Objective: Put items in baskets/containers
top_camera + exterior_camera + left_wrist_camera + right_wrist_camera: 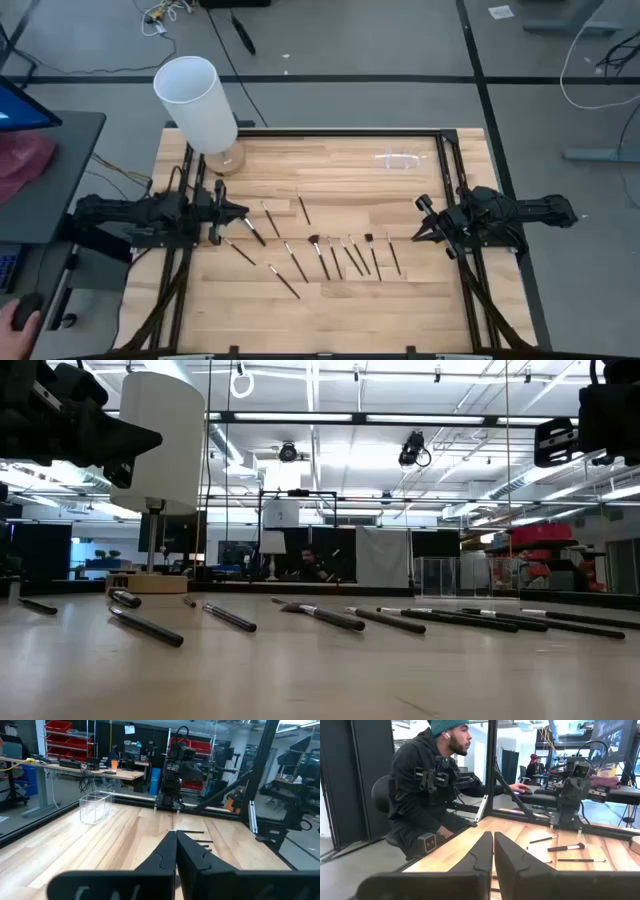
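From above, the brushes (322, 256) lie scattered in a loose row across the middle of the wooden table (340, 310), well apart from the clear holder (405, 158), which shows only as a faint glint near the far edge on the right. A big white cylinder (196, 103) on a round wooden base stands at the far left corner. The left tool (243, 213) hangs over the left end of the row, the right tool (417, 233) just past its right end; a person's hand (20, 318) rests on a mouse off the table at the lower left.

The low view shows the brushes (330, 617) lying flat on the table (320, 670), with the clear holder (440, 577) standing upright behind them and nothing visible inside it. The white cylinder (157, 445) rises at the left.

The left wrist view gives the holder (97, 806) as a see-through box with nothing in it, apart from a few brushes (187, 832). The left tool (175, 851) has its fingers pressed together, gripping nothing.

The right wrist view shows a seated person (427, 785) in a dark hoodie beside the table. The right tool (493, 851) is nearly closed, a thin gap between its fingers, and holds nothing; brushes (566, 847) lie beyond it.

No writing can be read in any view.
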